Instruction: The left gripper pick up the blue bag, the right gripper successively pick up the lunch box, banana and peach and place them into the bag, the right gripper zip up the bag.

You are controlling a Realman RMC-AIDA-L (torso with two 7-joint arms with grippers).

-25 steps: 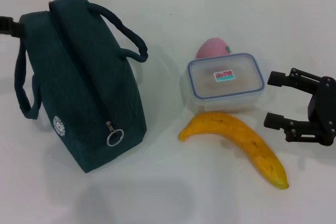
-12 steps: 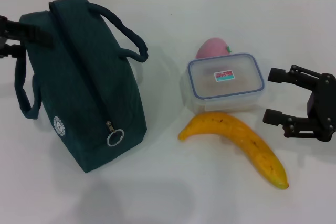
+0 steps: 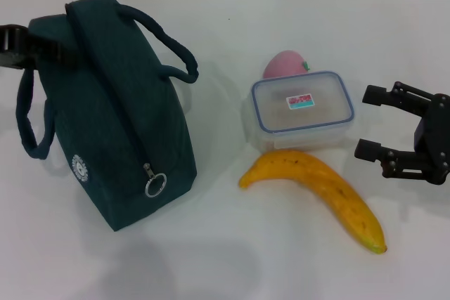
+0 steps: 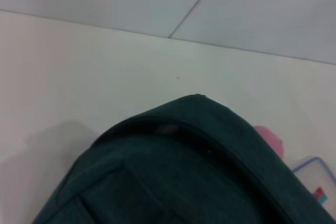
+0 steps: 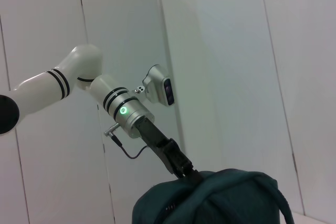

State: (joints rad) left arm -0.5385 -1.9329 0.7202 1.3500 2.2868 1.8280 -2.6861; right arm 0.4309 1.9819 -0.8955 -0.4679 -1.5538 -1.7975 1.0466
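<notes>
Nearest the robot on the white worktop (image 3: 232, 258), the banana (image 3: 320, 193) lies just in front of the lunch box (image 3: 302, 109), with the peach (image 3: 285, 64) tucked behind it. Right of the box, the right end effector (image 3: 370, 123) hovers with fingers spread apart. Farther left stands the blue bag (image 3: 116, 124), zip (image 3: 119, 110) closed; the left end effector (image 3: 35, 46) reaches its far top corner, grip state impossible to tell.

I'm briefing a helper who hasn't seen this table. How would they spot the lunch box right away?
Start from the big blue bag on the left of the table and look to its right, toward the open right gripper. The lunch box sits there between the peach behind it and the banana in front. It alone is clear and rectangular, with a blue-rimmed lid.
</notes>
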